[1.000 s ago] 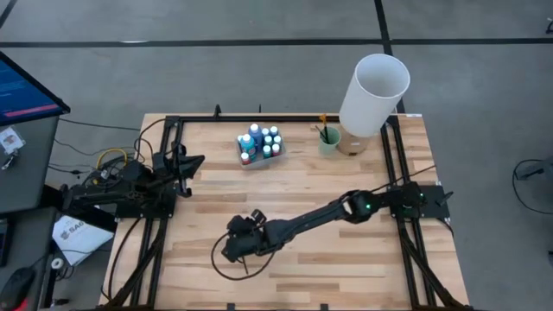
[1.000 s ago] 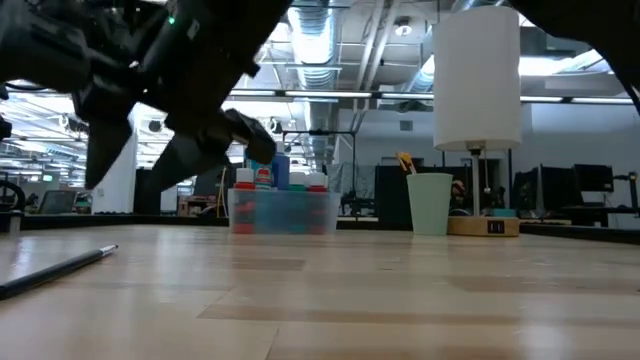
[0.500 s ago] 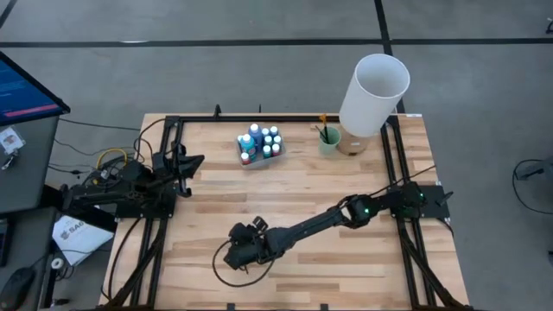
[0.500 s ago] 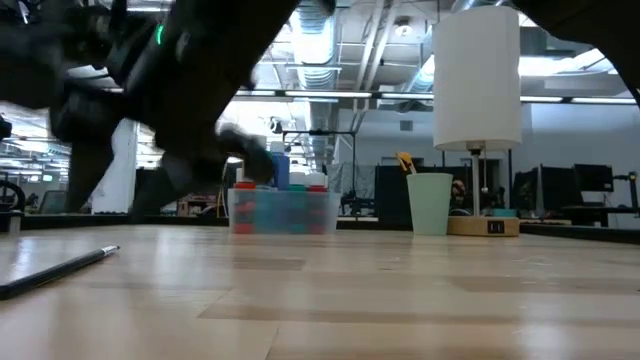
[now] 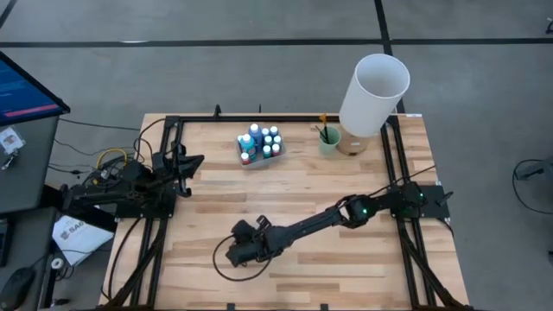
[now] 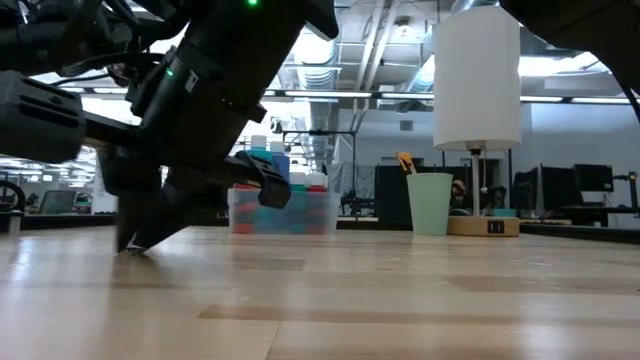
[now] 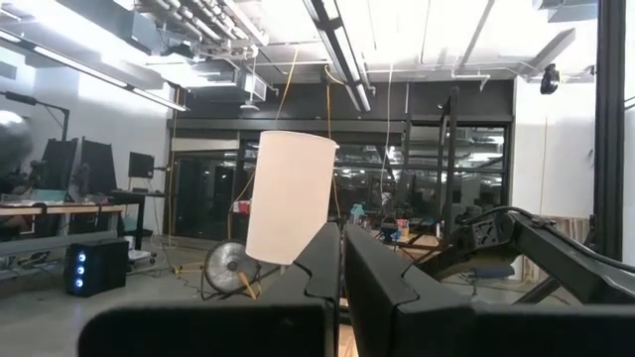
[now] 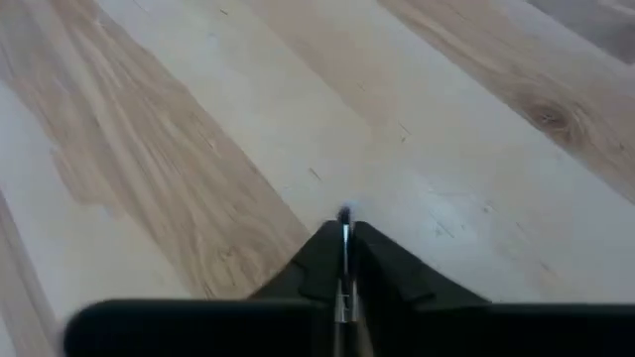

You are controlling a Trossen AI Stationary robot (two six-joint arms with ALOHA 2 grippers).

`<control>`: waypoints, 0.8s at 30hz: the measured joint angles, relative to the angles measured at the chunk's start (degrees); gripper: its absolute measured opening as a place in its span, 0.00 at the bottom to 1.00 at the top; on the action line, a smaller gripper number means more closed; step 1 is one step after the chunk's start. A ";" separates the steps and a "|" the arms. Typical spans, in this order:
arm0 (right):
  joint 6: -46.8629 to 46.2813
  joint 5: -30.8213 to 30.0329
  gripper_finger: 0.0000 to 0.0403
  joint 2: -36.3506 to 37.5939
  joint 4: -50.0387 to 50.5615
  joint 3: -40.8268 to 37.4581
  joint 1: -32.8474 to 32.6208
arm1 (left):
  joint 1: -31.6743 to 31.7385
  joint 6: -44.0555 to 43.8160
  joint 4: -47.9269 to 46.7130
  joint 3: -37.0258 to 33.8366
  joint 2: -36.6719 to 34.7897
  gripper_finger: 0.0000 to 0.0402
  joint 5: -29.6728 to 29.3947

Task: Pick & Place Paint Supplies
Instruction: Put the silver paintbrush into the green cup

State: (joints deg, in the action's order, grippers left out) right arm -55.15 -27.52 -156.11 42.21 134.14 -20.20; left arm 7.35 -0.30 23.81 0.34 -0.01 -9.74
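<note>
A thin dark brush [image 8: 343, 214] lies on the wooden table [image 5: 346, 259] near its front left. My right gripper [image 5: 232, 256] is down on it, shut, fingertips at the board [image 6: 130, 243]. Only the brush's tip shows, between the fingers. Small paint bottles with pale caps stand in a clear box [image 5: 260, 144] at the far middle. More brushes stand in a pale green cup [image 5: 328, 138]. My left gripper [image 5: 195, 161] waits shut at the table's left edge, holding nothing. My right gripper pinches the brush between its two fingers [image 8: 319, 253]; a short dark end [image 8: 343, 212] pokes out past the fingertips. The fingers slant down from the table's right side. The brush stays at table level; which part of its length is held is hidden by the gripper.
A tall white cylinder [image 5: 373, 82] stands on a wooden base at the far right, beside the cup. A black frame [image 5: 173, 121] runs along the table's far edge and both sides. A black cable [image 5: 216, 263] loops on the board by the right gripper.
My right gripper has dropped to the tabletop and moved slightly toward the near edge, onto the brush that lay at the front left. Its fingers have come together on the brush. The brush no longer shows lying free in the low view.
</note>
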 joint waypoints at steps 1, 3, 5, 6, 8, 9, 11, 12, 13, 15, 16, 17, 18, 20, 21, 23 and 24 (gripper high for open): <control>0.15 0.06 0.05 0.02 0.06 -0.01 0.03 | 0.00 -0.01 0.03 0.00 0.00 0.00 0.00; 0.15 0.11 0.03 0.02 0.31 -0.01 0.03 | 0.00 -0.02 0.17 0.00 0.00 0.00 -0.02; -0.38 0.60 0.02 0.55 0.94 -0.04 0.10 | 0.00 -0.02 0.27 0.00 0.00 0.00 -0.02; 0.09 0.97 0.02 1.18 1.47 -0.11 0.11 | 0.00 0.00 0.29 0.00 0.00 0.00 -0.02; 1.51 1.21 0.01 2.18 2.38 -0.32 0.12 | 0.00 -0.01 0.31 0.01 0.00 0.00 -0.03; 2.60 1.01 0.01 3.02 2.91 -0.48 0.09 | 0.00 0.00 0.31 0.00 0.00 0.00 -0.04; 4.96 0.77 0.01 4.71 5.78 -0.87 0.07 | 0.00 -0.02 0.36 0.00 0.00 0.00 -0.06; 5.62 0.24 0.00 5.37 5.95 -0.89 -0.01 | 0.00 -0.01 0.34 0.00 0.00 0.00 -0.07; 5.98 -0.94 0.00 6.35 6.59 -0.89 -0.03 | 0.00 0.00 0.37 0.00 0.00 0.00 -0.07; 6.57 -4.22 0.00 9.19 9.20 -0.84 -0.10 | 0.00 -0.01 0.40 0.01 0.00 0.00 -0.09; 6.90 -6.17 0.00 10.49 10.20 -0.59 -0.10 | 0.00 0.00 0.40 0.00 0.00 0.00 -0.09; 6.89 -8.28 0.00 11.74 11.77 -0.44 -0.06 | 0.00 0.00 0.46 0.00 0.00 0.00 -0.09; 6.46 -10.49 0.00 13.06 14.35 -0.46 -0.03 | 0.00 -0.02 0.51 0.00 0.00 0.00 -0.11; 4.66 -15.72 0.00 14.61 19.68 -0.54 -0.01 | 0.00 0.00 0.54 0.00 0.00 0.00 -0.11; 2.95 -18.68 0.00 15.36 23.26 -0.59 -0.19 | 0.00 0.00 0.61 0.00 0.00 0.00 -0.11; -2.18 -23.99 0.00 17.71 31.85 -0.71 -0.93 | 0.00 0.00 0.67 0.00 0.00 0.00 -0.11; -5.33 -26.38 0.00 18.97 36.27 -0.60 -1.30 | 0.00 -0.01 0.67 0.00 0.00 0.00 -0.11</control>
State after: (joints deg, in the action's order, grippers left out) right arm -60.47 -53.90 -137.15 78.48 133.54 -21.50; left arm 7.35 -0.30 24.48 0.34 -0.01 -9.85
